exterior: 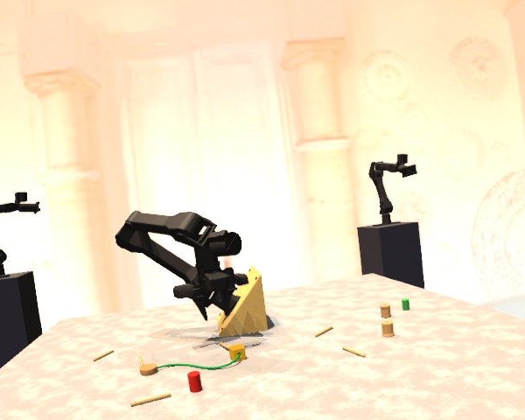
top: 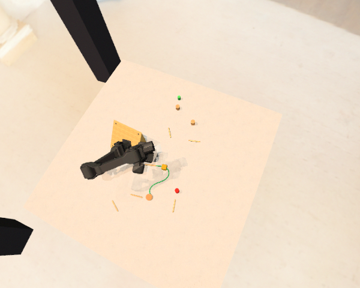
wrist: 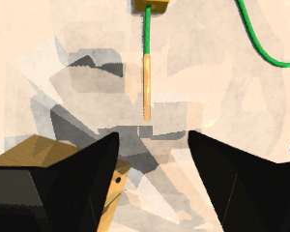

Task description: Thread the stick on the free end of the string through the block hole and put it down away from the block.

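The small orange-yellow block [top: 164, 167] [exterior: 237, 352] [wrist: 152, 6] sits on the table. The green string [top: 168, 174] [exterior: 208, 368] [wrist: 282, 65] curves from the round button [top: 149, 197] [exterior: 148, 369] to one side of the block. A short green length comes out at the opposite side and ends in the thin wooden stick [top: 150, 164] [exterior: 225, 346] [wrist: 147, 87]. The stick lies flat on the table, apart from the block. My gripper [exterior: 216, 316] [wrist: 153, 136] is open and empty, raised above the table, its fingertips just beyond the stick's free end in the wrist view. The block's hole itself is hard to see.
A large wooden wedge [top: 126, 134] [exterior: 249, 311] [wrist: 36, 150] stands close beside my gripper. A red cylinder [top: 176, 190] [exterior: 194, 381], a green cylinder [top: 179, 97] [exterior: 405, 304], two wooden spools [top: 177, 107] [top: 192, 122] and several loose sticks are spread about the table.
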`<state>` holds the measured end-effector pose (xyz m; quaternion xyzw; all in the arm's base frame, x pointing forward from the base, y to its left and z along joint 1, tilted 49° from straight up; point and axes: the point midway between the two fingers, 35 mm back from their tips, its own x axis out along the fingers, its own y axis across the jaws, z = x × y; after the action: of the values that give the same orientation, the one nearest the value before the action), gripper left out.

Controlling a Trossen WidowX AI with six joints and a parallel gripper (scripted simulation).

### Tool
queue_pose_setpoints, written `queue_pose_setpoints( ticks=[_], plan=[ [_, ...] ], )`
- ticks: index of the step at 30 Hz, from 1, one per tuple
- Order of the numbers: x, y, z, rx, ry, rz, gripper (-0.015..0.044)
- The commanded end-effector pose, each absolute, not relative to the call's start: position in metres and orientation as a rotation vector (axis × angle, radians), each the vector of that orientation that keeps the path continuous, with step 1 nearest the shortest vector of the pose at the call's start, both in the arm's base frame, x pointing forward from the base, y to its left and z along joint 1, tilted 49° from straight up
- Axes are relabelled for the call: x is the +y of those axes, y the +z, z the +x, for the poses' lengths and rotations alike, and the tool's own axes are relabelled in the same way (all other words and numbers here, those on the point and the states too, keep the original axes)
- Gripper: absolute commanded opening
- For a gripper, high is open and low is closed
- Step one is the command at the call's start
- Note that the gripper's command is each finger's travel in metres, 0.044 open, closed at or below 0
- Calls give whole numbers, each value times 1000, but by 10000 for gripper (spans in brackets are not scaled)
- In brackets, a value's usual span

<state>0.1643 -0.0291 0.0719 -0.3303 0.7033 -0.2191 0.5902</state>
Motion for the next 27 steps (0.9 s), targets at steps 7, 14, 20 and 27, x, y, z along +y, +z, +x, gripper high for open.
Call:
queue_pose_setpoints(
  ticks=[7,14,20,27],
  plan=[
    [-8,91,168,1637,-509,-768,440],
    [-10,90,167,1633,-507,-770,440],
    [-10,90,167,1633,-508,-771,440],
    [-10,90,167,1633,-508,-771,440]
  ],
)
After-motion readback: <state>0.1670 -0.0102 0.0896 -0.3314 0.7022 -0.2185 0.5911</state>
